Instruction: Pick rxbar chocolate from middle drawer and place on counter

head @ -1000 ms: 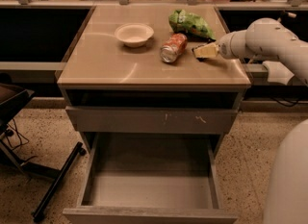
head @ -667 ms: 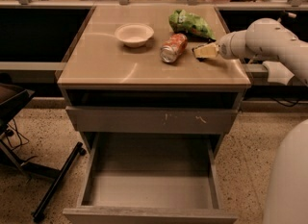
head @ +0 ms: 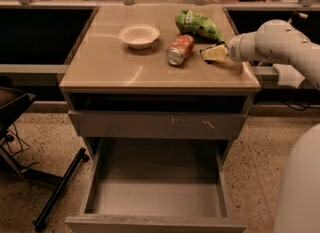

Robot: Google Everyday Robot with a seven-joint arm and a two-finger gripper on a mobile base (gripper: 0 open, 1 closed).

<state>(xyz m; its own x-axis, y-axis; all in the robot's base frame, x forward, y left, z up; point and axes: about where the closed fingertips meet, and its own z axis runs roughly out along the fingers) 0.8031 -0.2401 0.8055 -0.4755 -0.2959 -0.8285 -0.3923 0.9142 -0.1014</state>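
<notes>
The middle drawer (head: pixel 155 199) stands pulled open at the bottom, and its bare grey floor holds nothing. My gripper (head: pixel 214 53) is low over the right part of the counter (head: pixel 110 67), just right of the soda can (head: pixel 179 50) lying on its side and below the green chip bag (head: pixel 196 25). A small dark sliver (head: pixel 218 44) shows at the gripper's tip. It may be the rxbar chocolate, but I cannot tell whether it is held or lying on the counter.
A pale bowl (head: pixel 139 35) sits at the counter's middle back. The grey drawer front with pale scratch marks (head: pixel 160 125) is closed above the open drawer. A black chair base (head: pixel 30 177) stands on the floor at left. My white base (head: pixel 300 192) fills the lower right.
</notes>
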